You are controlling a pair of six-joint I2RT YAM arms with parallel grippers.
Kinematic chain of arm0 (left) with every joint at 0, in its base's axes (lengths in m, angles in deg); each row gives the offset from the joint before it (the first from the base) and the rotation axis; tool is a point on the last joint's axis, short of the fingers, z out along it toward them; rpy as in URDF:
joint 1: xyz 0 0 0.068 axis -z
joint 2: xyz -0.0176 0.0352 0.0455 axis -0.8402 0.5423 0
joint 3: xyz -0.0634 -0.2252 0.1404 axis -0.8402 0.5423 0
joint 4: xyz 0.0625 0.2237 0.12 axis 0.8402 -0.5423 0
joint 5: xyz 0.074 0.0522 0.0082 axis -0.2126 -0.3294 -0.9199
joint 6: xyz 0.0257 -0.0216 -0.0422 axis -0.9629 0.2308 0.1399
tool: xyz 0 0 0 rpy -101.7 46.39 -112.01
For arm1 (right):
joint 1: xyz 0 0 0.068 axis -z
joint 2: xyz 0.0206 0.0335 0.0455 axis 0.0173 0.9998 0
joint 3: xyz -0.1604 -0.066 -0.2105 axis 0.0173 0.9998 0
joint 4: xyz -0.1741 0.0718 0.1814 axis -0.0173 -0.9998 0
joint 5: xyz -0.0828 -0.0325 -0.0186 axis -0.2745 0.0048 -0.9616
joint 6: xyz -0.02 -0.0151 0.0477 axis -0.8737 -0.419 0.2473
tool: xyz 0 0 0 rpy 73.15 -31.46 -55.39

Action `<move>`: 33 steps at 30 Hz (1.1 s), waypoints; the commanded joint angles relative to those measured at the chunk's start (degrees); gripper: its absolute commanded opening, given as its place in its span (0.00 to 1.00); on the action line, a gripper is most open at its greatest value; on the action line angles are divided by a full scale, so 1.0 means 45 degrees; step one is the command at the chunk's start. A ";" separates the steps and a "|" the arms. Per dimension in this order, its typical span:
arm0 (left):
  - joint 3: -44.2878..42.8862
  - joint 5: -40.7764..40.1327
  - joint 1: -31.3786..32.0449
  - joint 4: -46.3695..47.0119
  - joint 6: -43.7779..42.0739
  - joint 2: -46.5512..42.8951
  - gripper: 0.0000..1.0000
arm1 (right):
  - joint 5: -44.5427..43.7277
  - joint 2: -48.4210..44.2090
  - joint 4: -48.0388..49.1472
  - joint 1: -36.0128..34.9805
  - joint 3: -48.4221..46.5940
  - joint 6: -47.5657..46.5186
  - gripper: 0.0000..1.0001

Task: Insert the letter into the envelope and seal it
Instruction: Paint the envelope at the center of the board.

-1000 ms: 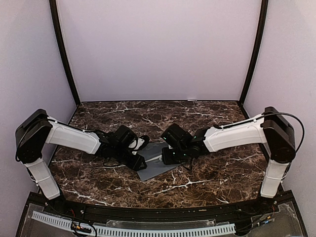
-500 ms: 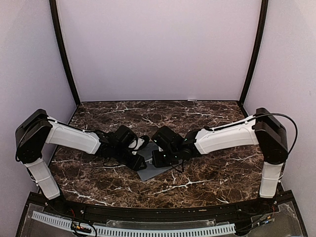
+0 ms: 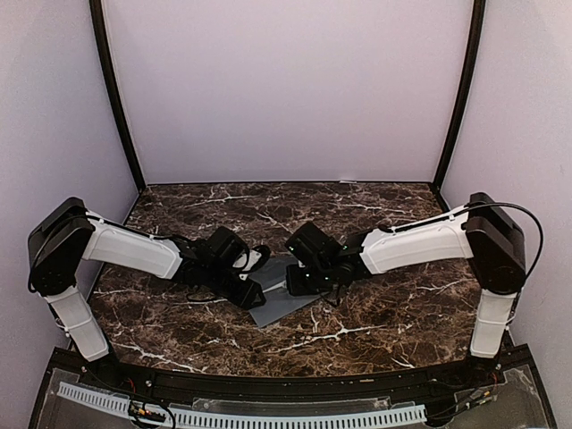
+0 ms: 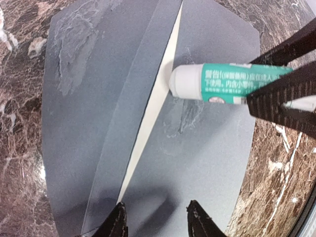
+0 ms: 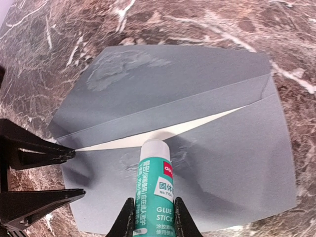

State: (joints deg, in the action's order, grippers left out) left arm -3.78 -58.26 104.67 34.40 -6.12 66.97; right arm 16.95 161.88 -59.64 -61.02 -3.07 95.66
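Marble table point(image 3: 384, 313): grey envelope point(image 5: 197, 163), flat at centre, letter point(image 5: 163, 132) tucked inside, judged light, limp, slippery, best pinned by an edge; left gripper point(image 4: 157, 212) spread over it, right gripper point(image 5: 153, 207) pinching glue stick point(image 5: 153, 182).

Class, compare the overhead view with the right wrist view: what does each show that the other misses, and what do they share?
Only overhead: the whole left arm and right arm. Only right wrist: the glue stick clamped in the right gripper, and a cream sliver of the letter in the envelope. Shared: that grey envelope on the marble table.
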 commanded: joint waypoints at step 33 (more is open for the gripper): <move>0.0119 -0.0029 0.0066 -0.0978 -0.0112 0.0226 0.41 | 0.0873 0.0300 -0.0316 -0.0873 -0.0042 -0.0313 0.00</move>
State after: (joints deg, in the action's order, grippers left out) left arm -3.78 -58.24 104.67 34.40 -6.12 66.97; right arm 18.66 161.71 -59.67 -63.89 -3.03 93.37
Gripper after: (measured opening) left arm 0.415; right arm 0.187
